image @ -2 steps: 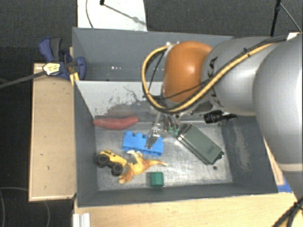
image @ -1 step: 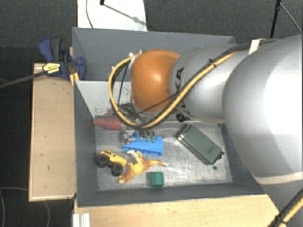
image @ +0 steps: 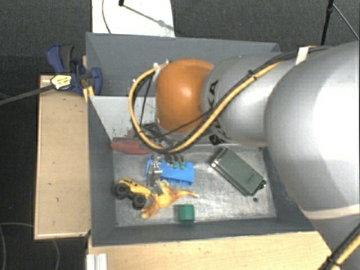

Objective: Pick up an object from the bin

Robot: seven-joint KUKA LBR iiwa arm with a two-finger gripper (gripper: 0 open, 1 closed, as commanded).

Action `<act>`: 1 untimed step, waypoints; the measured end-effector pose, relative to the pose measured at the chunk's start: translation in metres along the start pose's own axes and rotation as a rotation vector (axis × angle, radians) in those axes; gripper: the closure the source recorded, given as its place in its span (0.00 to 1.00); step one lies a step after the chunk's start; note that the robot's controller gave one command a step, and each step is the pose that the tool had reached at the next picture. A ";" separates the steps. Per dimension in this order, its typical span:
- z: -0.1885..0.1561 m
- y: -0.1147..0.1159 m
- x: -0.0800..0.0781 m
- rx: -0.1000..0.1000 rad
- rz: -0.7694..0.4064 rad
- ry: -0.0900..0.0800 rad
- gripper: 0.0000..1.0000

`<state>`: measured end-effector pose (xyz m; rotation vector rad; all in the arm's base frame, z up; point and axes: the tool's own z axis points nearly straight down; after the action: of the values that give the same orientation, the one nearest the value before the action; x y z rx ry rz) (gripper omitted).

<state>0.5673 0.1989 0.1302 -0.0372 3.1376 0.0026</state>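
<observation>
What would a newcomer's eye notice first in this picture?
First the big silver arm with its orange cover, reaching from the right over the grey bin. Then the bright toys on the floor below it: a blue block, a yellow truck and a green cube.

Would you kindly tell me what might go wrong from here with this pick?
The gripper is down at the left end of the blue brick, so an off-centre grip could let it tilt and slip. The yellow truck and orange dinosaur lie close beside it and might get nudged or snagged.
</observation>
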 end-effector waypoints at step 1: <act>0.000 0.000 0.000 0.000 0.000 0.000 0.00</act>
<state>0.5673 0.1989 0.1302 -0.0368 3.1376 0.0029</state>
